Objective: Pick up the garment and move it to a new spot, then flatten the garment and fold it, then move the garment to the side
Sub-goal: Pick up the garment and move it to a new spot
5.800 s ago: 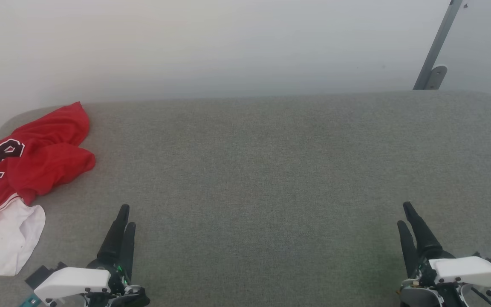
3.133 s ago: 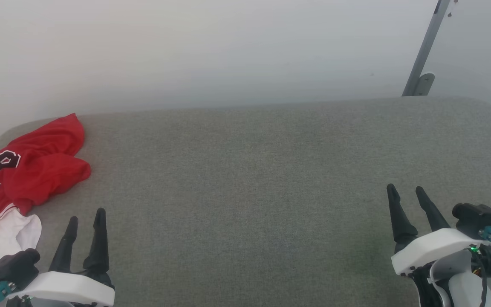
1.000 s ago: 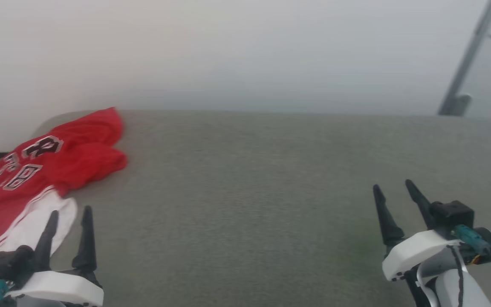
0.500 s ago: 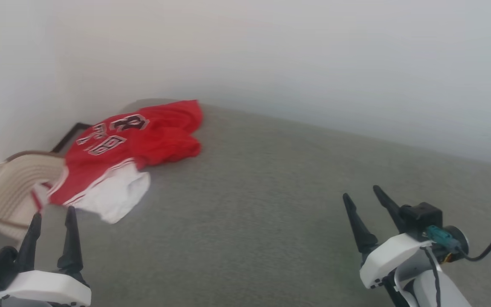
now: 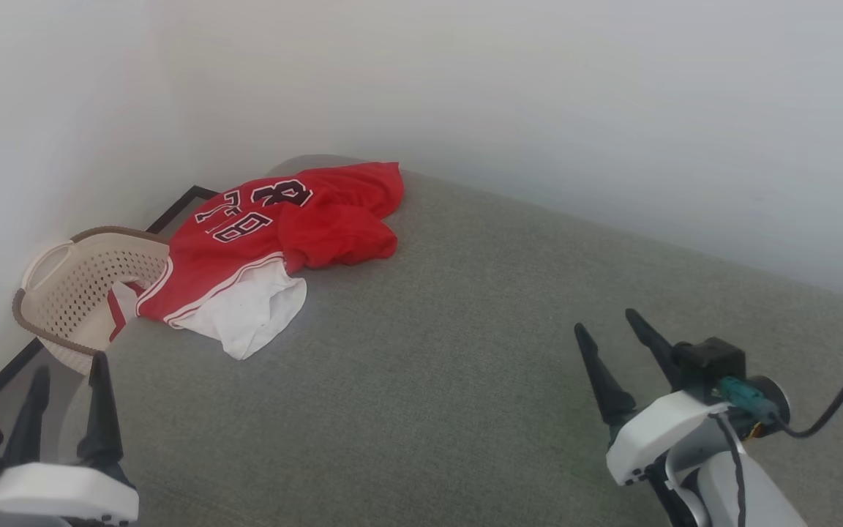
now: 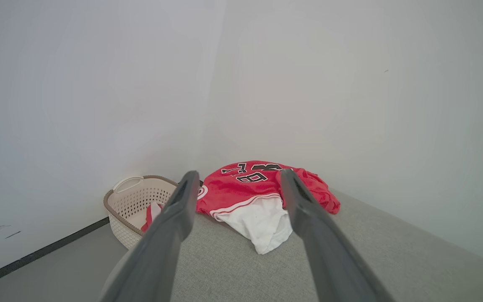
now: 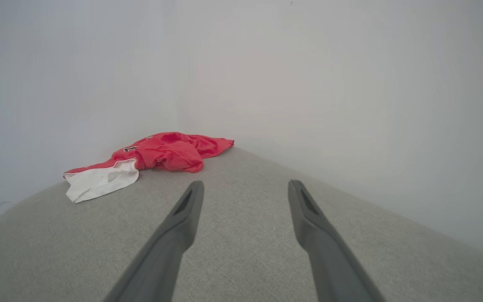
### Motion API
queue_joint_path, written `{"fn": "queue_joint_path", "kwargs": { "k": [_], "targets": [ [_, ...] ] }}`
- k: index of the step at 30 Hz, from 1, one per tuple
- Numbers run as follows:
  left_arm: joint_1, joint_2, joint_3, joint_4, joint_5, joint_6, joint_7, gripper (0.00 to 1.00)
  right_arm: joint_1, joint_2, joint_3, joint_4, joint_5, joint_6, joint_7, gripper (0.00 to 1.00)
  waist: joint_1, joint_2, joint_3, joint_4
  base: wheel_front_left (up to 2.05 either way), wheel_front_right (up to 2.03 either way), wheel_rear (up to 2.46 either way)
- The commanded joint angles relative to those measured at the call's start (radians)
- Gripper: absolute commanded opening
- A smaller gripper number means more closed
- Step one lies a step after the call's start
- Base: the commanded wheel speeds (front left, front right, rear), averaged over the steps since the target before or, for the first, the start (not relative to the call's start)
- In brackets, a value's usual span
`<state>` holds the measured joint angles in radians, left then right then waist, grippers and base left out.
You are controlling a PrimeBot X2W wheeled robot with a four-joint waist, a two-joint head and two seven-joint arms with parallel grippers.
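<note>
Garment (image 5: pixel 275 234) crumpled at far corner of grey cushion (image 5: pixel 465 380), not yet grasped. My left gripper (image 5: pixel 70 364), right gripper (image 5: pixel 604 320): jaws spread, empty. Pickup, flattening, folding, set-aside all pending.

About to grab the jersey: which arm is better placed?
Left, likely. The left fingers, open, point at the jersey, its white sleeve nearest; the right fingers, also open, sit farther across the cushion.

The padded surface (image 5: pixel 465 351) is overlooked from the head; its far left corner, with the garment (image 5: pixel 319 219), is faced low and from afar by both wrist cameras.
</note>
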<state>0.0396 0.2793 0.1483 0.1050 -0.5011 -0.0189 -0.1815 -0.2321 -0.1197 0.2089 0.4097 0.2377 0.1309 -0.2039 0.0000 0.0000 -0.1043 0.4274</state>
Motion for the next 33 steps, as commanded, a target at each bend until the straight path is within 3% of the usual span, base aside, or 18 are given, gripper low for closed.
{"fn": "queue_joint_path", "kwargs": {
  "k": [1, 7, 16, 26, 33],
  "targets": [
    [-0.026, 0.006, 0.001, 0.008, -0.013, -0.005, 0.006, 1.00, -0.012, -0.004, -0.008, 0.003, 0.003, 0.000, -0.010, 1.00, 0.0000, 0.0000, 0.002, 0.000, 0.00, 0.00, 0.00],
    [-0.117, 0.020, 0.004, 0.067, -0.058, -0.037, 0.020, 1.00, -0.021, -0.019, -0.038, -0.013, -0.014, 0.000, -0.001, 1.00, 0.0000, 0.0000, 0.034, -0.024, 0.00, 0.00, 0.00],
    [-0.347, 0.087, 0.009, 0.232, -0.146, -0.092, 0.026, 1.00, -0.091, -0.052, -0.057, -0.100, -0.051, 0.000, 0.052, 1.00, 0.0000, 0.0000, 0.183, -0.117, 0.00, 0.00, 0.00],
    [-0.635, 0.185, -0.048, 0.482, -0.182, -0.111, 0.036, 1.00, -0.174, -0.084, -0.078, -0.234, -0.089, 0.000, 0.117, 1.00, 0.0000, 0.0000, 0.399, -0.220, 0.00, 0.00, 0.00],
    [-0.836, 0.254, -0.144, 0.706, -0.207, -0.112, 0.119, 1.00, -0.227, -0.098, -0.091, -0.333, -0.119, 0.000, 0.162, 1.00, 0.0000, 0.0000, 0.553, -0.269, 0.00, 0.00, 0.00]
  ]
}}
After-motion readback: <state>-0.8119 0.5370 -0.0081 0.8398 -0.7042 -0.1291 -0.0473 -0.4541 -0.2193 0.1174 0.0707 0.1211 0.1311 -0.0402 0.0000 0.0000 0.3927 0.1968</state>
